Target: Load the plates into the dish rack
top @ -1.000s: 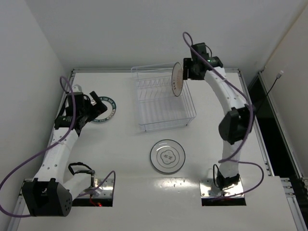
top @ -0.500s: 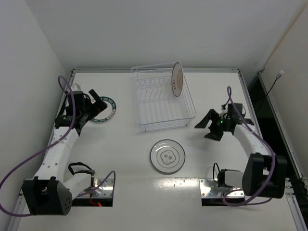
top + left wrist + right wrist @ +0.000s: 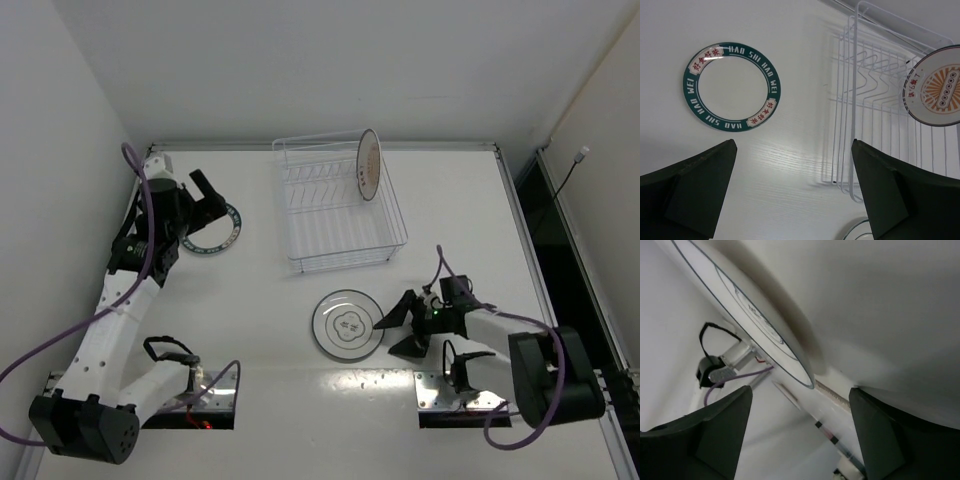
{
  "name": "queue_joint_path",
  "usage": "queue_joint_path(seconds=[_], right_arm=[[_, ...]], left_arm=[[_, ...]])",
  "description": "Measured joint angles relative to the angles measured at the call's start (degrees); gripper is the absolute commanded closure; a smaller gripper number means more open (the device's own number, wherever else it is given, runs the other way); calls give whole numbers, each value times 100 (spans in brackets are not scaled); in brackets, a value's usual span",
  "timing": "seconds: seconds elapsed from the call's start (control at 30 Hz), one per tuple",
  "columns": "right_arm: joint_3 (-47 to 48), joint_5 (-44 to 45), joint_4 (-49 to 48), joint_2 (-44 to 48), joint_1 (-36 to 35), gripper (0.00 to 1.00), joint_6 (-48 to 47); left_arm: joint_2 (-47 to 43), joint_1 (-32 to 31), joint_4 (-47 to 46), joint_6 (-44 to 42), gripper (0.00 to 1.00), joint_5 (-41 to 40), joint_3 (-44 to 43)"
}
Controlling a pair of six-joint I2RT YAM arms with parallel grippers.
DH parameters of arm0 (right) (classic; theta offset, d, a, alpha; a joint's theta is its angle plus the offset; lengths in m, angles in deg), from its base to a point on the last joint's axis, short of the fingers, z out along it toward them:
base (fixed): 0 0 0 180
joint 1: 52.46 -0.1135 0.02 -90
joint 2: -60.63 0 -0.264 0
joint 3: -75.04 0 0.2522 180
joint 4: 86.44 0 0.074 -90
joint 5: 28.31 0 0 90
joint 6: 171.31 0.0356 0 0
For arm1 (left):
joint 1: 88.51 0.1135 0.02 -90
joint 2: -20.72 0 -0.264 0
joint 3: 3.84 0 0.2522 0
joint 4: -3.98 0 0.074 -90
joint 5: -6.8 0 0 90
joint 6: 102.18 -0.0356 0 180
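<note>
The dish rack [image 3: 340,215] stands at the table's back centre. The orange sunburst plate [image 3: 368,165] stands upright in its far right slot; it also shows in the left wrist view [image 3: 937,85] with the rack [image 3: 875,100]. The white plate with the grey motif [image 3: 348,325] lies flat in front of the rack. My right gripper [image 3: 393,330] is open, low at this plate's right edge; the plate's rim [image 3: 740,295] lies just ahead of the open fingers [image 3: 800,435]. The teal-rimmed plate [image 3: 228,232] lies flat at the left. My left gripper [image 3: 207,195] is open above it [image 3: 731,47], holding nothing [image 3: 795,195].
White walls close in the table at the back and left. A raised rail runs along the table's right edge [image 3: 530,260]. The two arm bases [image 3: 200,400] [image 3: 465,395] sit at the near edge.
My right arm has left the orange plate standing in the rack and swung down to the white plate's right edge. My left gripper has lifted slightly off the teal-rimmed plate.
</note>
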Motion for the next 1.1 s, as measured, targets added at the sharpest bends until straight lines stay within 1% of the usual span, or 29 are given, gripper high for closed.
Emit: queue_joint_path(seconds=[0.07, 0.1, 0.17, 0.2, 0.23, 0.27, 0.33, 0.4, 0.5, 0.57, 0.63, 0.7, 0.8, 0.87, 0.97, 1.03, 1.1], right_arm=[[63, 52, -485, -374, -505, 37, 225], [181, 87, -688, -667, -767, 48, 334], [428, 157, -1043, -1290, -1161, 61, 352], [605, 234, -1211, -1563, -1316, 84, 348], [811, 393, -1296, -1810, -1473, 94, 304], [964, 634, -1392, -1993, -1593, 100, 286], [1134, 787, -1311, -2094, -1674, 100, 319], [1172, 927, -1012, -1937, -1672, 100, 319], [1394, 1189, 42, -1307, -1563, 100, 79], [1919, 1475, 1209, -970, -1464, 100, -247], [2750, 1851, 2312, -787, -1366, 100, -654], [3545, 2203, 3060, -688, -1311, 100, -1049], [5053, 2796, 4653, -686, -1305, 100, -1665], [5995, 3080, 5440, -658, -1335, 100, -2009], [7503, 3438, 6146, -745, -1351, 100, -2424], [8924, 3893, 6470, -1080, -1360, 100, -2662], [10019, 4347, 6489, -1475, -1370, 100, -2835]], left_arm=[[-103, -90, 50, -52, 1, -162, 0], [-146, -136, 98, -70, 1, -240, 0], [-205, -210, 186, -114, 1, -343, 0], [-219, -238, 229, -144, 1, -411, 0], [-227, -254, 284, -177, 1, -472, -2], [-227, -267, 337, -195, 1, -527, -11], [-225, -286, 409, -225, 1, -627, -48], [-234, -308, 452, -258, 1, -706, -101], [-284, -313, 461, -299, 1, -789, -129], [-343, -313, 472, -302, 1, -815, -131], [-407, -313, 472, -302, 1, -868, -131], [-481, -317, 470, -302, 1, -918, -131], [-586, -323, 483, -302, 1, -1060, -142], [-610, -334, 527, -321, 1, -1141, -199], [-610, -385, 542, -343, 1, -1233, -313], [-601, -442, 544, -365, 1, -1266, -396], [-555, -496, 531, -396, 1, -1303, -498]])
